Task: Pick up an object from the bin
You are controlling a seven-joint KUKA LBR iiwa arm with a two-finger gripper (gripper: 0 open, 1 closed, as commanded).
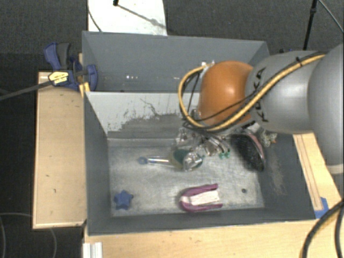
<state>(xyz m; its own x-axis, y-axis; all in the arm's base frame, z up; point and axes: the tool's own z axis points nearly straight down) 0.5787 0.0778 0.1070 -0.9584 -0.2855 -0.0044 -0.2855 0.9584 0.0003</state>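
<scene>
The arm (301, 95) comes in over the right edge of the bin (98, 160), and its orange wrist cover (224, 90) hangs above the far half of the floor; below this cover the gripper (189, 156) is down close to the floor, about in the middle of the bin. Whether it is open or closed, I cannot tell, because the metal parts there run together. A small dark-green thing (179, 155) lies right at the tip of the gripper; if the two are touching is not clear. From this thing a thin stick with a light-blue end (152, 160) lies flat and points toward the left wall. A black brush (248, 151) lies near the right wall, beside the gripper but apart from it. A purple and white curved thing (200, 199) rests near the middle of the near edge; a small blue star (122, 199) sits in the near-left corner, well apart from the rest.
</scene>
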